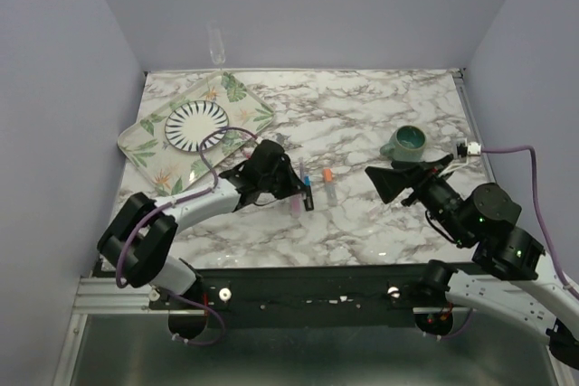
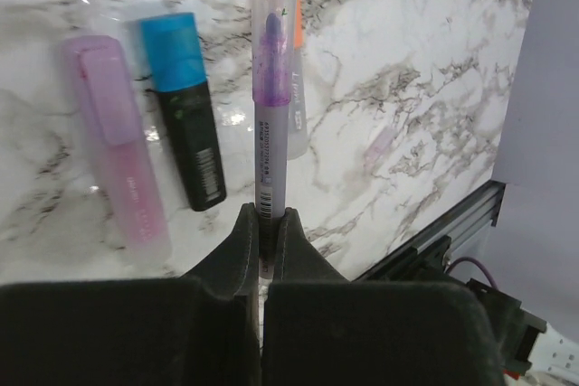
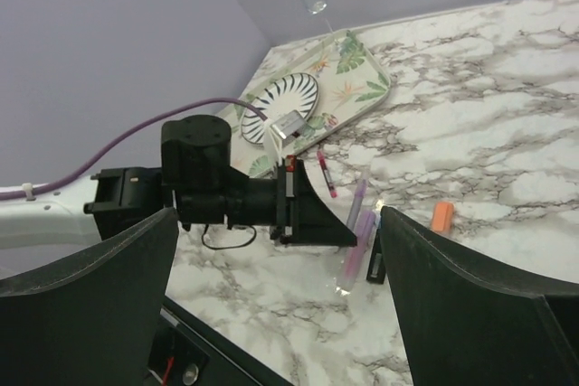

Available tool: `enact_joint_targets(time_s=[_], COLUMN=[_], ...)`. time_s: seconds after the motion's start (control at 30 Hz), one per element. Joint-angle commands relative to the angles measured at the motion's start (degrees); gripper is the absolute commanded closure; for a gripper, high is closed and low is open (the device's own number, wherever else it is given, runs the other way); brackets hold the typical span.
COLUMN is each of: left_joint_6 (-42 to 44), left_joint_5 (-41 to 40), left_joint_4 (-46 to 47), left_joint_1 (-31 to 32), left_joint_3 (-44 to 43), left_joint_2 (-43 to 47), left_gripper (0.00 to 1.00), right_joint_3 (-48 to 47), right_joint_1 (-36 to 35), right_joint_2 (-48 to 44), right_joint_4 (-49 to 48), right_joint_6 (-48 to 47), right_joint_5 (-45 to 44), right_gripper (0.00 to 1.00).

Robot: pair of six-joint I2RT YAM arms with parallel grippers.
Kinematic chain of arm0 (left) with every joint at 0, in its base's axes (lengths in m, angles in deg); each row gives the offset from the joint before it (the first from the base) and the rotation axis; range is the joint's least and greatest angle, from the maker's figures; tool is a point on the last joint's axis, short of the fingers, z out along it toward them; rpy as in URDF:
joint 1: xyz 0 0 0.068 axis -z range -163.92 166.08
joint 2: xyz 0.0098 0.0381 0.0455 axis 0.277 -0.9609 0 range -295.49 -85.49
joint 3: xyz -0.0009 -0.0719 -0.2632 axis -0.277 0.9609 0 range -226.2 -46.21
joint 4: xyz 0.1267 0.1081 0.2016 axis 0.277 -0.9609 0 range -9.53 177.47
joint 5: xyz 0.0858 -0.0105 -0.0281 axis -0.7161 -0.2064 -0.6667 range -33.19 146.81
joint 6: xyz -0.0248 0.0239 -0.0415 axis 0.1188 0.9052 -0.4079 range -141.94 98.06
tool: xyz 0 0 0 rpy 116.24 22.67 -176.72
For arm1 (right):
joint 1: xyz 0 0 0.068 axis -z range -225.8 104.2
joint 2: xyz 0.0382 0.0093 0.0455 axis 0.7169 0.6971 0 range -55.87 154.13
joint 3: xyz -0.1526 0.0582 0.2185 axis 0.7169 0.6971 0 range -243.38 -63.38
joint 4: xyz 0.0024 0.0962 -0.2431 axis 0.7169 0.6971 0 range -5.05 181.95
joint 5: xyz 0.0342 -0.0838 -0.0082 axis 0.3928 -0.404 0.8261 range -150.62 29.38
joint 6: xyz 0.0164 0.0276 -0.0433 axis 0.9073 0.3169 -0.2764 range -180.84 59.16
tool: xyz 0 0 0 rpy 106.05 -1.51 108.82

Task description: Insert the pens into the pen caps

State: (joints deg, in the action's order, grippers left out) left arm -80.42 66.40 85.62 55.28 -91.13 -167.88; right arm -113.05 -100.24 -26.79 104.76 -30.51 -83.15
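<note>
Just left of the mug (image 1: 409, 140), the right gripper (image 1: 380, 178) hangs with jaws wide apart and empty. Further left of the mug, the left gripper (image 2: 265, 223) is clamped on the tail of the purple pen (image 2: 271, 88), by the lying markers (image 2: 185, 115). I think it is better to hold the pen level and push slowly along its axis.

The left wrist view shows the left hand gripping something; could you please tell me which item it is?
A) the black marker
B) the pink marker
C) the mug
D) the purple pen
D: the left hand is shut on the end of the purple pen, while the pink marker and the black marker lie free on the table beside it.
</note>
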Motion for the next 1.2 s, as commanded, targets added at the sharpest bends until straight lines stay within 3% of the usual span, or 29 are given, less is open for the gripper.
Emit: enact_joint_targets(time_s=[0.0,0.33,0.6,0.83,1.03,1.13,1.17], left_joint_6=[-4.62,-8.05,-11.13,-9.99,-9.46,-8.15,-7.45], left_joint_5=[-2.47,-1.68,-1.40,-4.93,-6.59,-9.14,-13.50], left_joint_4=[1.41,-0.96,-2.63,-9.49,-12.21,-15.02,-15.90], left_joint_1=[3.86,5.97,7.56,8.61,9.05,9.05,8.79], left_joint_3=[-3.85,-10.17,-11.06,-13.52,-13.61,-14.04,-14.22], left_joint_2=[-6.36,-14.28,-18.51,-16.32,-11.92,-7.45,-6.22], left_gripper=[1.00,0.91,0.90,0.62,0.45,0.43,0.43], right_joint_3=[-0.60,-0.78,-1.57,-1.92,-1.92,-1.40,-1.31], right_joint_1=[-0.32,-0.32,-0.41,-0.41,-0.32,-0.41,-0.32], right_joint_2=[-1.31,-3.24,-3.86,-5.09,-5.09,-4.91,-4.74], right_joint_4=[2.94,4.71,5.76,8.48,11.47,11.91,11.65], right_joint_6=[1.14,1.31,1.58,3.60,7.20,8.26,8.52], right_joint_5=[-2.26,-4.02,-4.46,-6.65,-7.79,-7.62,-7.45], right_gripper=[0.02,0.02,0.02,0.02,0.03,0.03,0.03])
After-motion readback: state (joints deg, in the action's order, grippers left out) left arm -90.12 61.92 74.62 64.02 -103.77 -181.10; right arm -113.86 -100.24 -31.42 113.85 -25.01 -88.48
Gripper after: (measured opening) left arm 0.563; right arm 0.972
